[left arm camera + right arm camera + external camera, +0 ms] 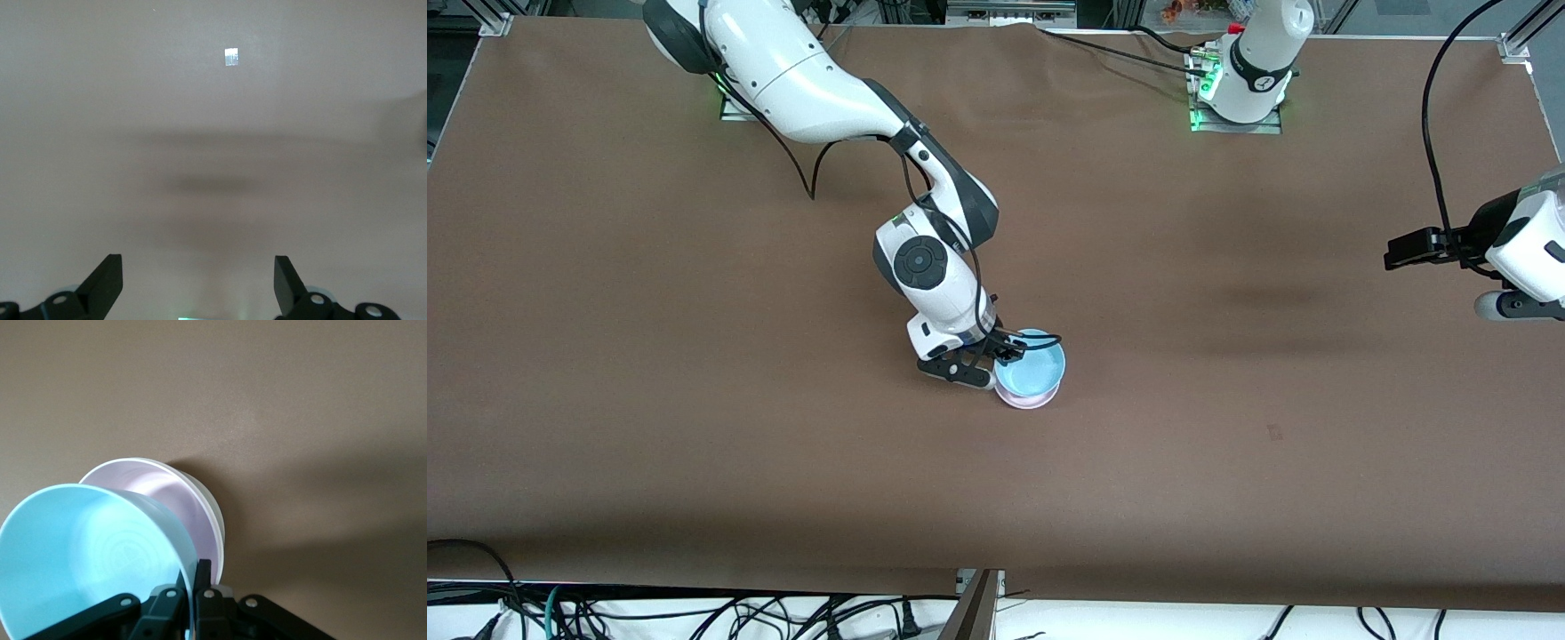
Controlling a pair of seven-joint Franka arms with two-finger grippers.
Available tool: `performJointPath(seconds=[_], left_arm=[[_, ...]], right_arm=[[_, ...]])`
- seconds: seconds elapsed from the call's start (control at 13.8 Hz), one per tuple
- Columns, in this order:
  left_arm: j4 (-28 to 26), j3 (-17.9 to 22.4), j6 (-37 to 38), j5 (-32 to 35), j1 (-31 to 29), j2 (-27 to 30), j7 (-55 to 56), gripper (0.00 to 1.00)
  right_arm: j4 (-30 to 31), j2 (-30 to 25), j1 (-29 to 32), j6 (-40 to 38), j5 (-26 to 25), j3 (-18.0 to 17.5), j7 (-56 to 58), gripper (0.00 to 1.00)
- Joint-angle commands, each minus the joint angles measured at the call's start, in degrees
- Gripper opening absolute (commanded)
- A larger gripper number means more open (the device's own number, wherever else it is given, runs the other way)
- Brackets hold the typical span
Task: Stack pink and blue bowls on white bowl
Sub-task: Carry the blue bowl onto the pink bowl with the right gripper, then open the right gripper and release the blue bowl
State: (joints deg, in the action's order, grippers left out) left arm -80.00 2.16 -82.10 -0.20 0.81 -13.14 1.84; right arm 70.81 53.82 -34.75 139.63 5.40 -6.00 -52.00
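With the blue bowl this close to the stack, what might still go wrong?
1. The right tool pinches the blue bowl by one rim, tilted over the pink bowl; released now, it may seat crooked.
2. Pushing down could shift the pink and white bowl beneath.
The left tool waits, open, over bare table.

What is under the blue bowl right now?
The right pincer grips the blue bowl by its rim, over the pink bowl. A white bowl's rim shows under the pink; the rest is covered.

blue bowl (pixel 87 553) and pink bowl (pixel 175 499) look like smooth glossy plastic, table (pixel 694 427) cover's matte brown cloth
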Motion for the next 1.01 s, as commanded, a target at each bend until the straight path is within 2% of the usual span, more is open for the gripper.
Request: performJointPath(seconds=[0.0, 0.29, 0.36, 0.43, 0.58, 0.65, 0.72, 0.8, 0.94], left_arm=[[0.02, 0.04, 0.19, 0.91, 0.42, 0.05, -1.14, 1.0], [2.65, 0.04, 0.1, 0.73, 0.77, -1.44, -1.23, 1.0], [2.66, 0.04, 0.19, 0.73, 0.77, -1.45, -1.23, 1.0], [2.66, 0.12, 0.19, 0.73, 0.68, -1.45, -1.23, 1.0], [2.66, 0.13, 0.19, 0.64, 0.51, -1.45, -1.23, 1.0], [2.75, 0.13, 0.19, 0.64, 0.42, -1.45, -1.23, 1.0], [2.66, 0.13, 0.19, 0.73, 0.59, -1.45, -1.23, 1.0], [2.75, 0.13, 0.19, 0.73, 0.59, -1.45, -1.23, 1.0], [2.75, 0.13, 0.19, 0.73, 0.68, -1.45, -1.14, 1.0]], right_arm=[[-2.25, 1.82, -1.11, 0.99, -0.92, 1.17, -1.17, 0.0], [-2.34, 1.82, -1.46, 1.0, -0.92, 1.61, -0.91, 0.0], [-2.26, 1.73, -1.46, 1.0, -0.92, 1.61, -0.91, 0.05], [-2.34, 1.64, -1.37, 0.91, -0.92, 1.61, -0.91, 0.27], [-2.6, 1.21, -1.29, 0.3, -0.92, 2.13, -0.47, 0.47], [-3.3, 0.94, -1.29, -0.92, -0.92, 2.22, -0.56, 0.6], [-4.88, 0.85, -1.02, -3.02, -0.83, 2.14, -0.56, 0.66], [-6.54, 0.68, -0.93, -5.39, -0.75, 2.22, -0.64, 1.0], [-8.14, -1.16, -0.41, -9.88, -0.83, 2.66, -0.47, 1.0]])
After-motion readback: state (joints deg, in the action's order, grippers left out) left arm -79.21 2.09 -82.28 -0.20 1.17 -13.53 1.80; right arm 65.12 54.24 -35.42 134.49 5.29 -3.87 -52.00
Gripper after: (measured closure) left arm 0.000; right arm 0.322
